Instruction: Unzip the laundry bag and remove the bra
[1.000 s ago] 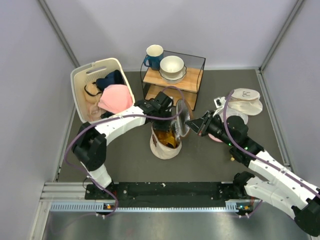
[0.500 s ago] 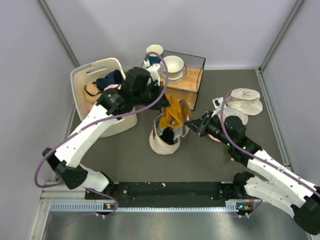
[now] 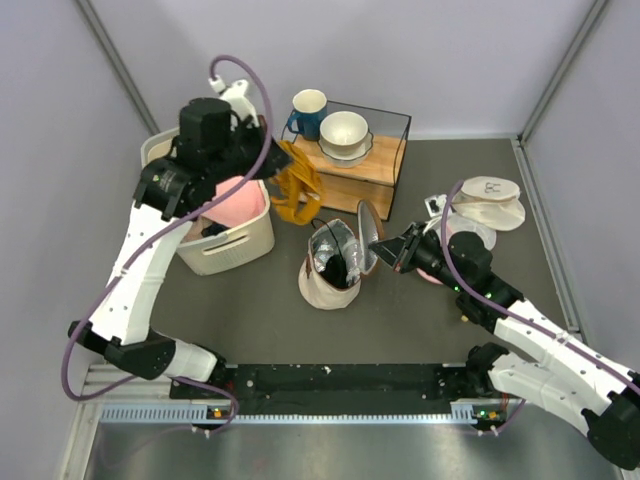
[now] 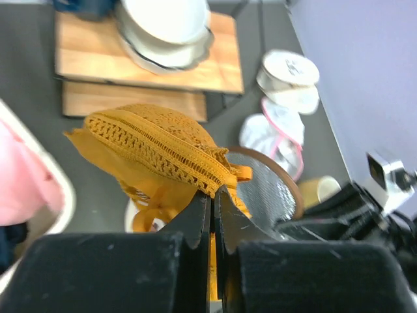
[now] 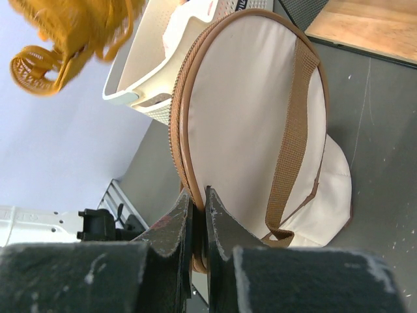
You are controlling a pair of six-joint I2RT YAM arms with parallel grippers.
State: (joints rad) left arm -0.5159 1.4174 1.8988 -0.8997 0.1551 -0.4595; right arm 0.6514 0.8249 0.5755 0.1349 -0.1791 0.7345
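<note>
Mustard-yellow lace, the bra (image 3: pixel 295 185) hangs in the air, apart from the laundry bag (image 3: pixel 325 290) and at about 11 o'clock from it, between the basket (image 3: pixel 235 240) and the wooden shelf (image 3: pixel 350 170). The left fingers (image 4: pixel 202 212), pressed together, pinch its lace edge from its 10 o'clock side. The bag stands open on the worktop (image 3: pixel 250 310), silver lining showing. Its lid (image 5: pixel 247 117) stands upright at 3 o'clock, rim pinched between the right fingers (image 5: pixel 184 205).
</note>
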